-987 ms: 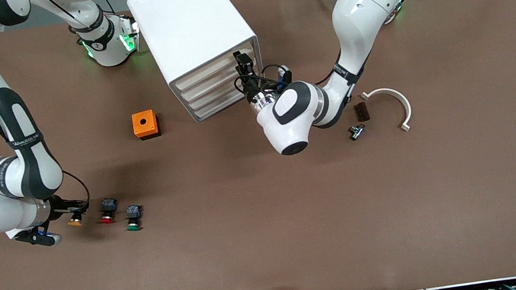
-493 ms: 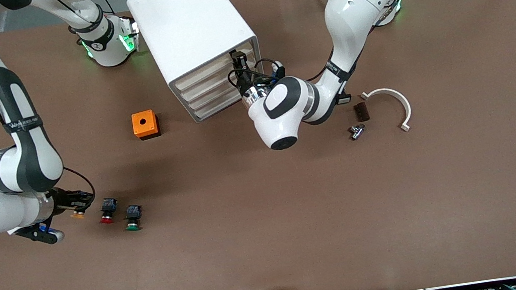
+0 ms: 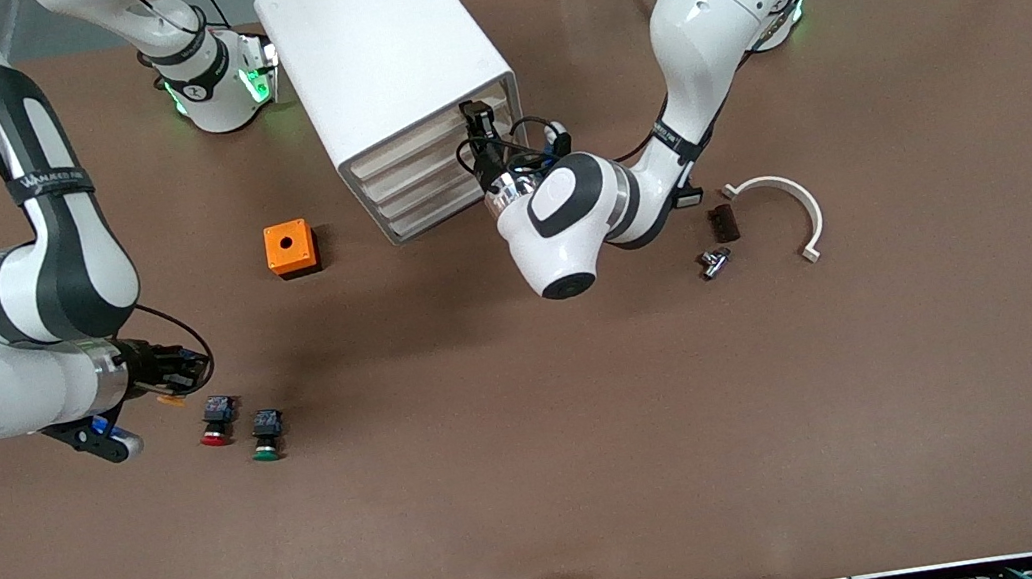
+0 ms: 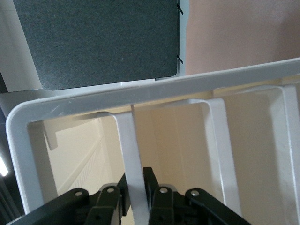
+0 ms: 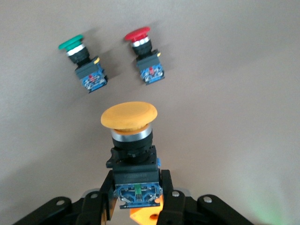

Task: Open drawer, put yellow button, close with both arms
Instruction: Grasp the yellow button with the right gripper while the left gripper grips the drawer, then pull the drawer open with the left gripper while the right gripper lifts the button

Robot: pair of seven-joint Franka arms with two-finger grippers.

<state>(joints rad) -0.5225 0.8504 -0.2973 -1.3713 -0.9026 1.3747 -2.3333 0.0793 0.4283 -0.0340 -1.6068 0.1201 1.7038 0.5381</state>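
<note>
The yellow button hangs in my right gripper, well above the table beside the red button. In the right wrist view the fingers are shut on its black body and blue rear block, the yellow cap pointing away. My left gripper is at the front of the white cabinet, at the top drawer. In the left wrist view its fingers are shut on that drawer's thin white front lip. The drawer sits level with those below.
A red button and a green button lie on the table; both show in the right wrist view. An orange box stands beside the cabinet. A white curved piece, a dark block and a metal part lie toward the left arm's end.
My right gripper has lifted the yellow button off the table and carried it toward the cabinet. My left gripper closed in on the top drawer's lip, then held still.
</note>
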